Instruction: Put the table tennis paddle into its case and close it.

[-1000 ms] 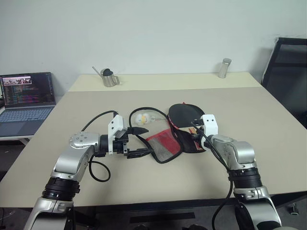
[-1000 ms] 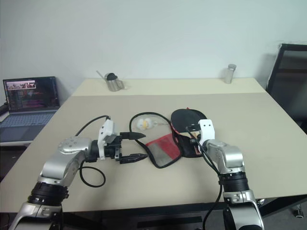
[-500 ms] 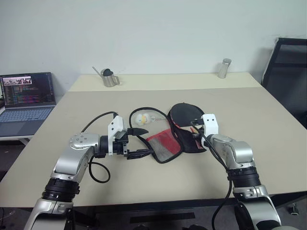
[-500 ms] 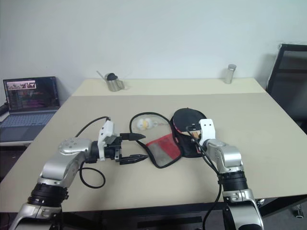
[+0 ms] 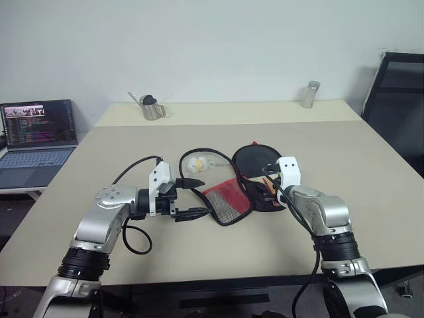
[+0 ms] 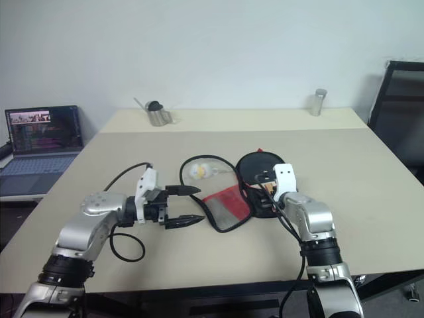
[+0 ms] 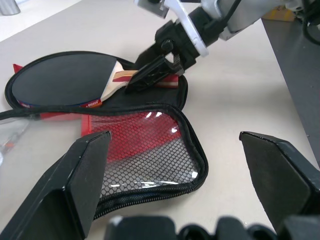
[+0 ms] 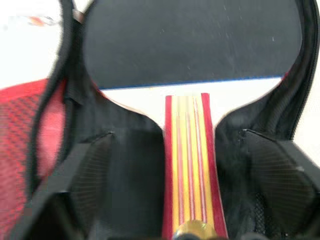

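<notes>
The table [image 5: 371,179] carried it all, with a laptop [image 5: 38,140] off to the robot's left and a small metal pot [image 5: 151,107] and a metal shaker [image 5: 309,95] along the far edge. In the middle lay the case [image 5: 233,197], unzipped and spread wide, its red mesh flap [image 7: 150,155] folded out flat toward the left arm. The paddle [image 7: 65,80] lay inside the other half, black face up, its striped handle [image 8: 189,165] pointing back at the right arm.

The left gripper [image 5: 191,197] hung just at the edge of the mesh flap, fingers [image 7: 75,185] spread wide, holding nothing, one on either side of the flap's corner without pinching it.

And the right gripper [image 7: 150,75] sat right over the handle end, fingers [image 8: 85,180] parted well clear on both sides of the handle, gripping nothing.

A yellow-white ball [image 5: 195,163] rested in the clear part of the case's flap, inside the loop of its black zippered edge.
</notes>
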### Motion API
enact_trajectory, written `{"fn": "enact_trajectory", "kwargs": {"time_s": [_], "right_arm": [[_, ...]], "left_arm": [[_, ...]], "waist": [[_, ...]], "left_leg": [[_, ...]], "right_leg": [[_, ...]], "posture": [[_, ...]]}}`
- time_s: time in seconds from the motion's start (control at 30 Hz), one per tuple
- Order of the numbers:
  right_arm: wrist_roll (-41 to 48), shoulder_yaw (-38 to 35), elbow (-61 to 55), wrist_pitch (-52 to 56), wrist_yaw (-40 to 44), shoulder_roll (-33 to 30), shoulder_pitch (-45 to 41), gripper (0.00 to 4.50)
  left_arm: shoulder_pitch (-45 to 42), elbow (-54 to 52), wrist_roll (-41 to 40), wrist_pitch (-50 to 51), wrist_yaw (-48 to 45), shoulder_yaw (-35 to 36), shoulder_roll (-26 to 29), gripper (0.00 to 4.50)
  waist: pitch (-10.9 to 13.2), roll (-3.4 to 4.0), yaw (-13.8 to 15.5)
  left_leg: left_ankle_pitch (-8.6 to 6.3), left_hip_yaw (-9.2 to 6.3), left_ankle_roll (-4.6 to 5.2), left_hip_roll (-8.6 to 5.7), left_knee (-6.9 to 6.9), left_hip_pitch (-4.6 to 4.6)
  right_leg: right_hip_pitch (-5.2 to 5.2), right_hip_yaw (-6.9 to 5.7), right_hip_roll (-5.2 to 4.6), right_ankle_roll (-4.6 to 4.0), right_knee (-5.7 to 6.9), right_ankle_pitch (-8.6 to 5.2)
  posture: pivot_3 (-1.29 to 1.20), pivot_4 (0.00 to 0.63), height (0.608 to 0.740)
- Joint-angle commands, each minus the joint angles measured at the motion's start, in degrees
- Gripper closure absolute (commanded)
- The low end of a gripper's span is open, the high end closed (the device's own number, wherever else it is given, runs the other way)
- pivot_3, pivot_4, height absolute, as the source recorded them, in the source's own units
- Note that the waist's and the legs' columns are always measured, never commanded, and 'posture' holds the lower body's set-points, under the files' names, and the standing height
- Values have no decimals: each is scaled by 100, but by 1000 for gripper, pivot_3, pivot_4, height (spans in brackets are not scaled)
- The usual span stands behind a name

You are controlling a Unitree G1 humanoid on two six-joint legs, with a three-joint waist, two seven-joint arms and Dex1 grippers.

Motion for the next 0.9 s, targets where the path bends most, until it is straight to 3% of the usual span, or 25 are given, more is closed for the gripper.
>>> {"fn": "enact_trajectory", "kwargs": {"time_s": [0.03,0.23,0.4,0.63,0.9], "right_arm": [[548,110,-1282,488,679,-334,128,57],[1246,-61,-2439,713,1889,-1633,180,57],[1840,-453,-2630,499,2789,-2484,21,57],[2542,-637,-2903,130,3839,-3195,210,57],[2601,-503,-2963,-29,3794,-3284,344,57]], "left_arm": [[112,-147,-49,-113,87,252,102,0],[334,145,178,-412,36,306,341,0],[369,582,294,-529,105,354,421,0],[-157,1860,853,-1271,321,169,195,0],[-1137,3560,1404,-2169,581,9,-279,0]], "waist": [[0,0,0],[0,0,4],[2,-2,8],[5,-11,22],[7,-20,41]], "left_leg": [[0,-1,0,0,-1,-2],[0,-4,0,1,1,-14],[0,-3,0,3,0,-15],[0,-5,0,3,2,-22],[0,-1,0,-1,15,-29]], "right_leg": [[-2,-1,0,0,-1,0],[-15,-5,0,0,1,0],[-16,-7,-1,0,-4,0],[-19,-12,0,0,-5,0],[-18,-10,-5,14,-7,8]], "posture": [[0,150,740],[0,150,740],[0,150,740],[0,150,740],[0,150,740]]}}
